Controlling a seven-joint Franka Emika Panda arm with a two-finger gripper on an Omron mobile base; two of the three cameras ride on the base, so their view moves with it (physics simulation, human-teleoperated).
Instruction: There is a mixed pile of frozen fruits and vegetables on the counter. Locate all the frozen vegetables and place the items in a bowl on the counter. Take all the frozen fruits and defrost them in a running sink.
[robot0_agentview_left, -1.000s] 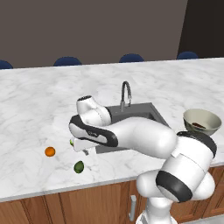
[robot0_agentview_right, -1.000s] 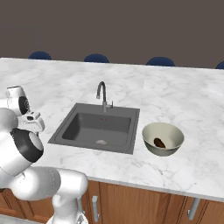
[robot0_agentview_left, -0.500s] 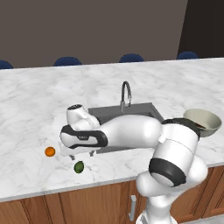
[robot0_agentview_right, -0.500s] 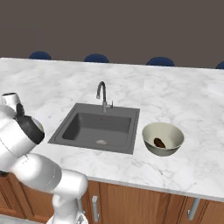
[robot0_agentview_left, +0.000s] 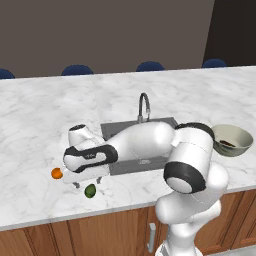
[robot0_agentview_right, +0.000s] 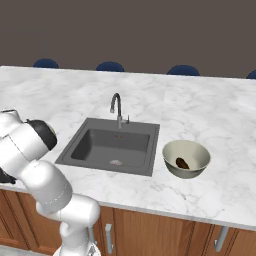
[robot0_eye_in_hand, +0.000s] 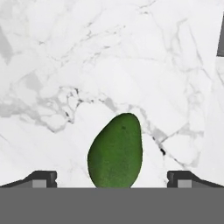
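The hand (robot0_agentview_left: 87, 184) hangs low over the marble bench (robot0_agentview_left: 40, 115), to the left of the sink (robot0_agentview_left: 142, 145) and near the front edge of the bench. Its two fingers are spread wide apart and nothing is between them in a grip. In the hand view, the finger tips (robot0_eye_in_hand: 43, 178) stand far from each other, and the dark green oval piece (robot0_eye_in_hand: 116, 152) lies on the bench between them, touching neither one.

In the left base view, this dark green oval piece (robot0_agentview_left: 90, 190) lies just under the hand, left of the sink and closer to the front edge. The orange ball (robot0_agentview_left: 57, 173) lies a little further left of the sink, near the green piece but apart from it.

The bowl (robot0_agentview_right: 186, 158) stands just to the right of the sink, and the dark brown oblong piece (robot0_agentview_right: 182, 163) lies inside it. The sink basin (robot0_agentview_right: 112, 145) has its faucet (robot0_agentview_right: 118, 106) at the back
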